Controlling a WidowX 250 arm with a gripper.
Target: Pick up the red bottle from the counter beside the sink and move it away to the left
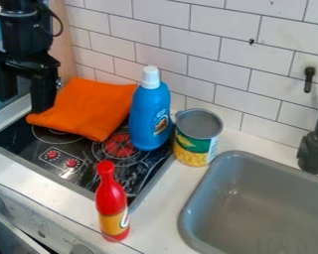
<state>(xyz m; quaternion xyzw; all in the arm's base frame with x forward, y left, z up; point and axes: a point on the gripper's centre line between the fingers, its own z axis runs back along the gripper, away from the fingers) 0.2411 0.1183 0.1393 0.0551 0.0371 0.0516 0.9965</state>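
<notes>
Gripper (pixel 24 103) hangs, jaws apart, at the stove's (pixel 82 176) left near orange cloth (pixel 89 106), with blue bottle (pixel 148 118) on its right, can (pixel 196 144) beyond, red bottle (pixel 111 203) in front.

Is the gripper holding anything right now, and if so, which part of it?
Nothing is held: the gripper is open at the upper left, one finger beside or over the orange cloth; whether they touch can't be told.

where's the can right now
In the camera view, the can stands right of center on the counter, between the blue bottle and the gray sink.
</notes>
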